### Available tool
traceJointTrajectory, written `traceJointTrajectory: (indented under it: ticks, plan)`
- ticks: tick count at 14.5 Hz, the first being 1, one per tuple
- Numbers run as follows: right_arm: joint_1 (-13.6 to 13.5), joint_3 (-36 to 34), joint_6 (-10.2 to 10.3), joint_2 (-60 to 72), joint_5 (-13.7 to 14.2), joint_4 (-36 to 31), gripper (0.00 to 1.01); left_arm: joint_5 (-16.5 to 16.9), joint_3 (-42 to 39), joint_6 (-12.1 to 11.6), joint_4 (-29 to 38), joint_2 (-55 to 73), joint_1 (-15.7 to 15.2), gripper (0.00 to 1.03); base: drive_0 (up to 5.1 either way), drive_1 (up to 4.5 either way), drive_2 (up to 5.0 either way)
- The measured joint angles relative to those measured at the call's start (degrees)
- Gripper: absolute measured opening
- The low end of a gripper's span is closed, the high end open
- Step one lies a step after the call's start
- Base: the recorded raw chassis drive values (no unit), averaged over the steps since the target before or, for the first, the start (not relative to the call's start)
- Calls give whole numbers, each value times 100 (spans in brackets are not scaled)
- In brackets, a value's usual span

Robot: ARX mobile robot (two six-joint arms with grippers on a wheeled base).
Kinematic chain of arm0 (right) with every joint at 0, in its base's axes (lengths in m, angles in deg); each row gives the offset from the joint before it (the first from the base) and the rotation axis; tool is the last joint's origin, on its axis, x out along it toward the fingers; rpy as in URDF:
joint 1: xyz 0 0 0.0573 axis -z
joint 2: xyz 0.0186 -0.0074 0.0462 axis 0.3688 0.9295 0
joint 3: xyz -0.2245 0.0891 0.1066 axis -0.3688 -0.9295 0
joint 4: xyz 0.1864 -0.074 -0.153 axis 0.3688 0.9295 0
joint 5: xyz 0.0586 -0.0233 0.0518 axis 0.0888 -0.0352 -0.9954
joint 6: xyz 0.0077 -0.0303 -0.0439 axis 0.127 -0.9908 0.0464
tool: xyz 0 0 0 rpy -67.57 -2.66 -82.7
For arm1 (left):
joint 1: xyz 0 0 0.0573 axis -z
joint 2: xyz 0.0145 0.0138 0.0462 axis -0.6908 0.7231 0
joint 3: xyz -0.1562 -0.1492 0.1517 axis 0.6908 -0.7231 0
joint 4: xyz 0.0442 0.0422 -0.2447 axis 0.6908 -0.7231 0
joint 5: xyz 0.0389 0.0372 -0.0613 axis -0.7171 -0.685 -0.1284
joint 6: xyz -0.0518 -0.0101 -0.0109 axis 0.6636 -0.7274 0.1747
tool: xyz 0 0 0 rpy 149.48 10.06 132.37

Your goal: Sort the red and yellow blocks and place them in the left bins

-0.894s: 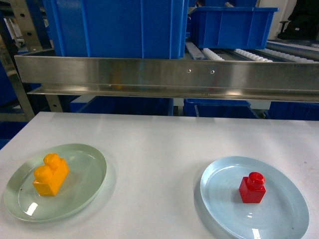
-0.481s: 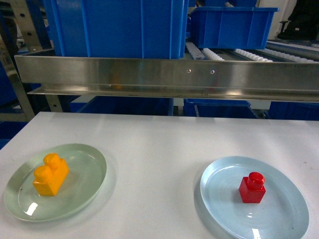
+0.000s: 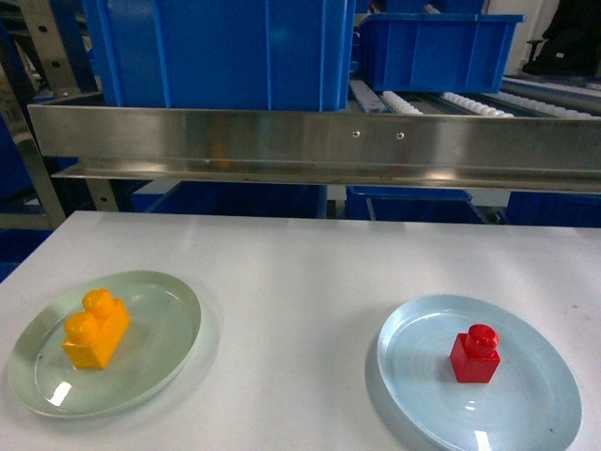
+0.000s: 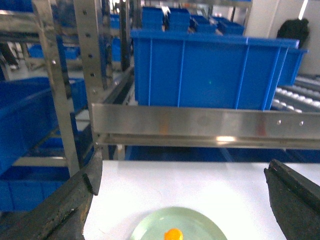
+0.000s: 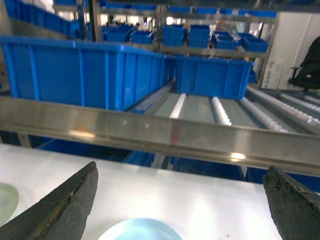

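The orange-yellow brick lies on a pale green glass plate at the table's front left. The red cube stands on a pale blue plate at the front right. A large deep blue crate sits on the rack behind a steel rail, left of centre. Neither gripper shows in the head view. My left gripper is open and empty, above and short of the green plate, where one yellow stud peeks in. My right gripper is open and empty above and short of the blue plate.
A steel rail fronts the roller rack along the table's far edge. A smaller blue bin sits right of the big crate, with white rollers beside it. More blue crates stand under the rack. An upright steel post rises at the left.
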Motion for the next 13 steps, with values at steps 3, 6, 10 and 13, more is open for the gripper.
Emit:
traceJointTrajectory:
  ticks: [3, 6, 10, 13]
  plan:
    - [-260, 957, -122, 4332, -214, -2024, 98, 122, 1521, -330, 1661, 4111, 522, 98, 0, 0, 0]
    - [-487, 1156, -127, 5624, -339, -2114, 98, 120, 1491, -503, 1639, 4605, 568, 98, 0, 0, 0]
    - [-516, 1215, -120, 6347, -356, -2243, 98, 118, 1512, -507, 1705, 4503, 557, 98, 0, 0, 0]
    - [-461, 1263, 63, 6721, -487, -2286, 98, 118, 1512, -509, 1705, 4503, 557, 98, 0, 0, 0]
